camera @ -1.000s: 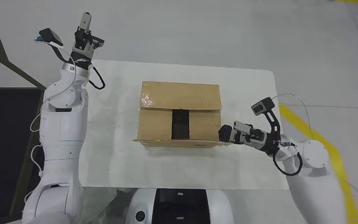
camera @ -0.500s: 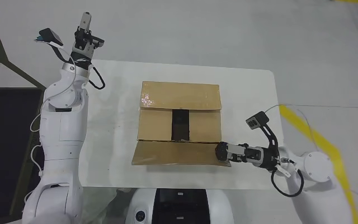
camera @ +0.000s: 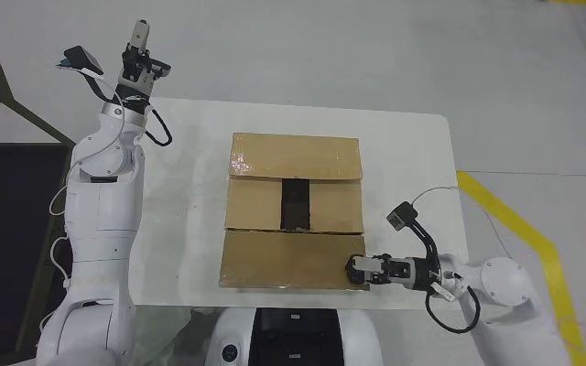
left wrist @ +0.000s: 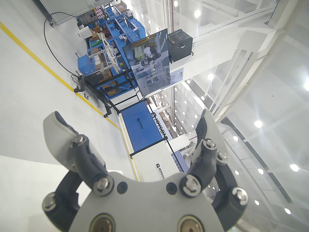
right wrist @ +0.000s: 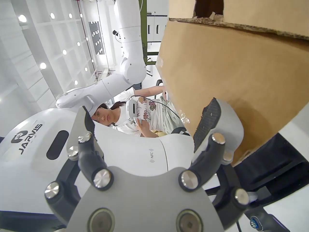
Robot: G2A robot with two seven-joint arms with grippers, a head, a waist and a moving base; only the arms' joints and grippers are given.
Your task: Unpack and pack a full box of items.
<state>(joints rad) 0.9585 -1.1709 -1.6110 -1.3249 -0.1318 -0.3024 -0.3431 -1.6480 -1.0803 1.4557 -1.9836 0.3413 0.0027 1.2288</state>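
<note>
A brown cardboard box (camera: 293, 197) stands in the middle of the white table (camera: 183, 229). A dark slot (camera: 296, 203) shows between its inner flaps. Its near flap (camera: 291, 259) lies folded out almost flat toward the table's front edge. My right gripper (camera: 354, 271) is at that flap's right front corner. In the right wrist view it (right wrist: 148, 119) is open, with one finger (right wrist: 212, 119) against the cardboard (right wrist: 229, 73) and nothing between the fingers. My left gripper (camera: 137, 35) is held high beyond the table's far left corner, and in its own view it (left wrist: 130, 124) is open and holds nothing.
Bare table lies to the left and right of the box. The near flap reaches close to the front edge. A yellow floor line (camera: 513, 215) runs past the table's right side.
My right gripper has moved toward the front edge and leftward, and the box's near flap has swung down and outward with it. The left arm has kept still.
</note>
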